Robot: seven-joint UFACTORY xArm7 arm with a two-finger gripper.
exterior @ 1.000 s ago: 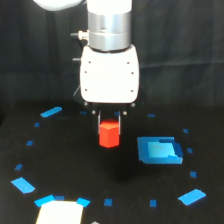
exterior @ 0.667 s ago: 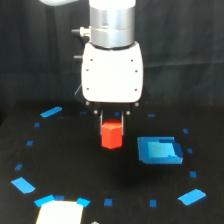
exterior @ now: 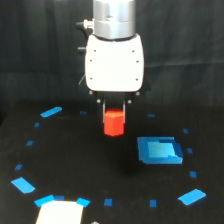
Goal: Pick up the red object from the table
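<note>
Red block held between the jaws above the tabletop

Seen from the exterior view only. White gripper (exterior: 114, 107) hanging from a silver wrist cylinder (exterior: 114, 17) at the top centre, pointing straight down. Jaws closed narrowly on the red object (exterior: 113, 123), gripping its upper part from both sides, dark fingers (exterior: 103, 106) just visible at its top edge. Block upright, lower part hanging free below the fingers. Appears lifted clear of the black tabletop (exterior: 75, 165), though contact underneath hard to judge from this angle. Faint dark shadow on the surface below and slightly toward the exterior view's right.

Large blue square patch (exterior: 159, 150) lying flat to the exterior view's right of the block, lower down, well apart from it. Small blue tape marks (exterior: 51, 112) scattered in a rough ring around the middle, some long, some mere dots. Pale whitish patch (exterior: 59, 213) at the bottom edge toward the exterior view's left, blue bits at its upper corners. Black curtain (exterior: 35, 50) behind everything
</note>
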